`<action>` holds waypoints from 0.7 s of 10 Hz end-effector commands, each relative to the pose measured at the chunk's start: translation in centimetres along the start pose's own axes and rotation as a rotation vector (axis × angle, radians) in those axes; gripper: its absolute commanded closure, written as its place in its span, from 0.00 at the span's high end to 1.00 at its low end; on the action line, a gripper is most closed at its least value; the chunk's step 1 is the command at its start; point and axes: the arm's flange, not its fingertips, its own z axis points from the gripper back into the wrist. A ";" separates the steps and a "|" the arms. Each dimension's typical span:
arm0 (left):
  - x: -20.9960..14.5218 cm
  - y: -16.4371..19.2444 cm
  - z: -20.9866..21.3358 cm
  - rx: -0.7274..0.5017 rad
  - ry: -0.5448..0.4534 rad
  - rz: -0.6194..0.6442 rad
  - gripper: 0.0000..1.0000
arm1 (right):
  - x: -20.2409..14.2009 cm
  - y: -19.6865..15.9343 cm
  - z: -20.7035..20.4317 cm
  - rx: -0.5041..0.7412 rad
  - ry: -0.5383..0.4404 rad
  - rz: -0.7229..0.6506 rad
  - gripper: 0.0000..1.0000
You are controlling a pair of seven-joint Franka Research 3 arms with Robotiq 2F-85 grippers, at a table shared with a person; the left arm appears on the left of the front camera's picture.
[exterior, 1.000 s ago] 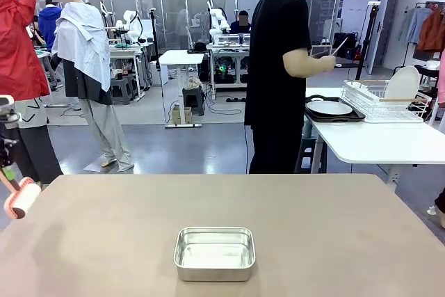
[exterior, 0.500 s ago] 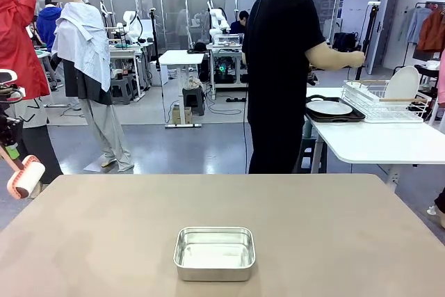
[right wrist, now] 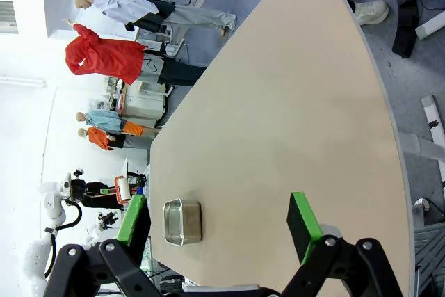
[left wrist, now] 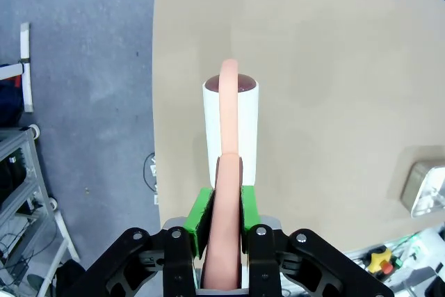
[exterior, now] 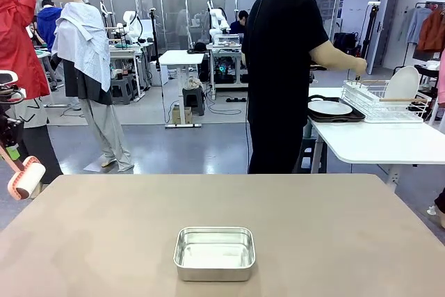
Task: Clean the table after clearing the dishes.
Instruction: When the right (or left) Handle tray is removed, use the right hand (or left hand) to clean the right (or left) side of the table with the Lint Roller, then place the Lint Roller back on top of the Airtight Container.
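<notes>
At the left edge, the left gripper (left wrist: 221, 231) stays clamped on the pink roller (exterior: 26, 178), which has risen and now hangs beside the table (exterior: 334, 220), ready to wipe. The pan (exterior: 214, 253) sits mid-table. On the right, the dishes (exterior: 329, 108) lie on the side table, where the person has reached toward the rack (exterior: 382, 101); the right gripper (right wrist: 219, 224) hovers, fingers spread.

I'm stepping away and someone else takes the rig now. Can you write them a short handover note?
Left pincer: shut on the pink handle of the lint roller, held off the table's left edge.
Right pincer: open, holding nothing, above the table.
Steel pan: on the table, near the front middle.
Dishes: off the table; one plate lies on a dark tray on the white side table, where the person's hand reaches the dish rack.
Done: dishes cleared.
Left: rolling the tabletop.
</notes>
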 end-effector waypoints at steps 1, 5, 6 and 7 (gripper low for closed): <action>-0.2 0.1 0.3 0.007 0.007 0.000 0.22 | 0.0 0.2 -0.1 0.013 -0.008 -0.001 1.00; -0.2 0.1 0.3 0.007 0.007 0.000 0.22 | 0.0 0.2 -0.1 0.013 -0.008 -0.001 1.00; -0.2 0.1 0.3 0.007 0.007 0.000 0.22 | 0.0 0.2 -0.1 0.013 -0.008 -0.001 1.00; -0.2 0.1 0.3 0.007 0.007 0.000 0.22 | 0.0 0.2 -0.1 0.013 -0.008 -0.001 1.00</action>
